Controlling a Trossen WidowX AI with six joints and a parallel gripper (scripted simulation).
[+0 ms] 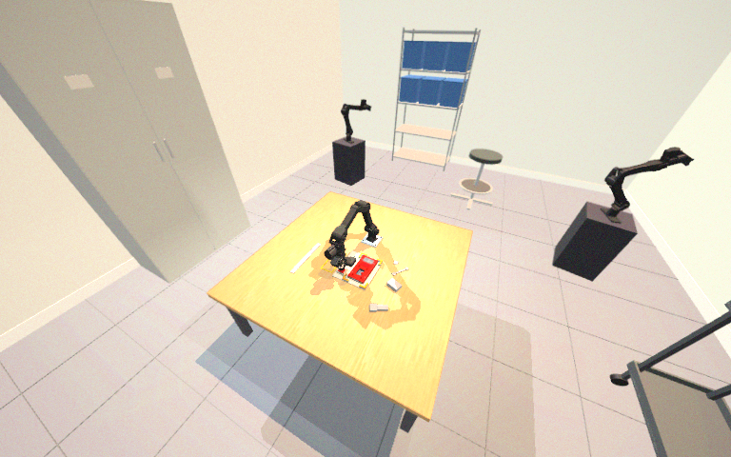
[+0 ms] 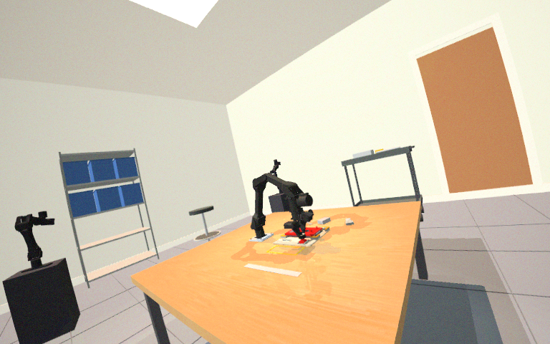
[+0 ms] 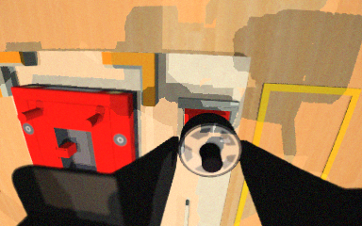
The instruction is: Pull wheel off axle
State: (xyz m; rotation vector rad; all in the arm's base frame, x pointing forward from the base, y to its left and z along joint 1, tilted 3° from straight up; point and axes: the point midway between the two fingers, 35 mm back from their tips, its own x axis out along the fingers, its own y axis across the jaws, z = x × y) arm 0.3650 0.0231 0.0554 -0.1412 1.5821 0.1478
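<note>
In the wrist view a grey spoked wheel (image 3: 210, 150) with a black rim sits on the upright axle over a small red base (image 3: 206, 114) on the white board (image 3: 207, 71). My gripper (image 3: 208, 144) (image 1: 340, 262) (image 2: 300, 234) is shut on the wheel, one black finger against each side of its rim. The marked area is a yellow-outlined rectangle (image 3: 305, 88) (image 2: 283, 253) on the table, just right of the board in the wrist view. In the top and exterior views the wheel is hidden by the gripper.
A red plate (image 3: 75, 127) (image 1: 363, 268) (image 2: 306, 232) with pegs and a slot lies on the board left of the wheel. A white strip (image 1: 305, 257) (image 2: 273, 269) and small grey blocks (image 1: 378, 307) (image 1: 394, 284) lie on the wooden table (image 1: 350, 345).
</note>
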